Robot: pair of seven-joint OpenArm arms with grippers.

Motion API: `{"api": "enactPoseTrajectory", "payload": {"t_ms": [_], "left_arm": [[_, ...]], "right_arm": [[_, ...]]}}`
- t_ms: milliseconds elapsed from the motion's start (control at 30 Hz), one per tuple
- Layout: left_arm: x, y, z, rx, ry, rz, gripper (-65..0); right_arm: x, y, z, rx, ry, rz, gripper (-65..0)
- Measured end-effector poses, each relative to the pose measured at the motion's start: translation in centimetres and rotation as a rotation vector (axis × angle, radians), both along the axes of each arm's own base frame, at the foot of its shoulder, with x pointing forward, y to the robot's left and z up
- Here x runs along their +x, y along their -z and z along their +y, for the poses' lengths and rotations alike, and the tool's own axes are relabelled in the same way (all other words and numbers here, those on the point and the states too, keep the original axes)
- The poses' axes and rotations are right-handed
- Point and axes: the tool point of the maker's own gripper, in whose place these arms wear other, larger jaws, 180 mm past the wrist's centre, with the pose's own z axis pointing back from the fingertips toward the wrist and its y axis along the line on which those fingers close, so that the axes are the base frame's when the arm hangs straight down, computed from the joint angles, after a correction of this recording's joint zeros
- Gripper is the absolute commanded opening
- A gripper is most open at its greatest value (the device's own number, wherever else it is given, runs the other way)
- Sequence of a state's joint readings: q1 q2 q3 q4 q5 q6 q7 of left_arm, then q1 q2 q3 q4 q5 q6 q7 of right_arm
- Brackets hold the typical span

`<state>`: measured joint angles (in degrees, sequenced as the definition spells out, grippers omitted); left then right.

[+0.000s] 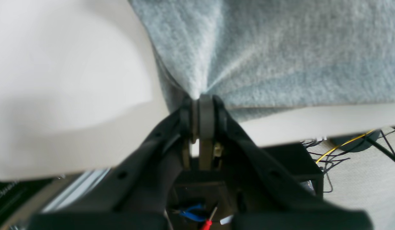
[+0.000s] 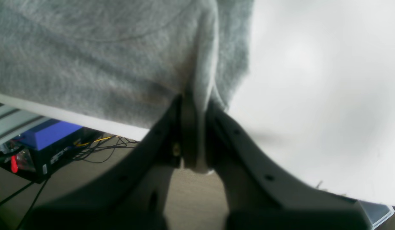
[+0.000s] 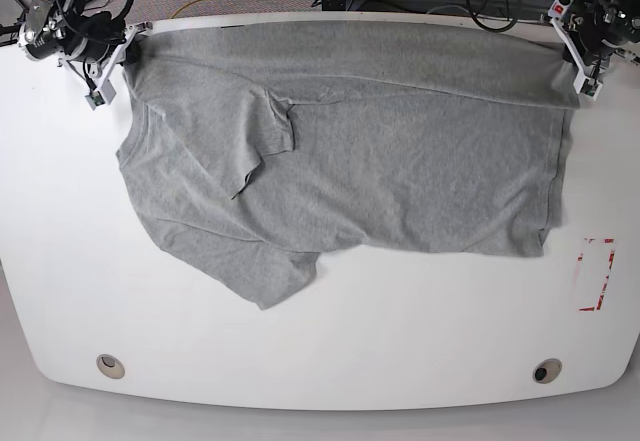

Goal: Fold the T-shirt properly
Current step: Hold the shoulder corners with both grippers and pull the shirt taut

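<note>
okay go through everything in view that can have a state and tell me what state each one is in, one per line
T-shirt: spread on the table, lettering not visible, one sleeve folded over the body, far edge pinched at both corners.
Left gripper: shut on the T-shirt's edge.
Right gripper: shut on a fold of the T-shirt.
Table: white, the T-shirt lying on it.

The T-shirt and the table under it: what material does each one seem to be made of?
The T-shirt looks like soft knitted fabric, probably cotton jersey: heathered grey, with a fuzzy matte surface, and it creases where the left gripper and right gripper pinch it. The table seems a hard, smooth white board, perhaps laminate, with a faint sheen.
</note>
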<state>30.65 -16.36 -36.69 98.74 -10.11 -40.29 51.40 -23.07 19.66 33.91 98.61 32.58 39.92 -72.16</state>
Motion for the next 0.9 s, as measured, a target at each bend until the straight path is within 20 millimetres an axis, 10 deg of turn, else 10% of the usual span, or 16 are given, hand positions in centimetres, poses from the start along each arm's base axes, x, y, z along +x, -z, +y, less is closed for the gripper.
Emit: {"api": "enactPoseTrajectory", "payload": {"t_ms": [167, 433, 900], "left_arm": [[-1.2, -0.3, 1.2, 0.027, -0.029, 0.024, -60.7], [-1.4, -0.3, 1.5, 0.042, -0.028, 0.036, -34.4], [1.6, -4.9, 0.6, 0.148, 0.046, -0.036, -33.8]], "right_arm": [[-0.1, -0.2, -0.2, -0.007, -0.026, 0.007, -61.5], [-0.4, 0.0, -0.6, -0.032, -0.039, 0.026, -15.1], [2.2, -4.9, -1.3, -0.123, -0.002, -0.133, -12.5]]}}
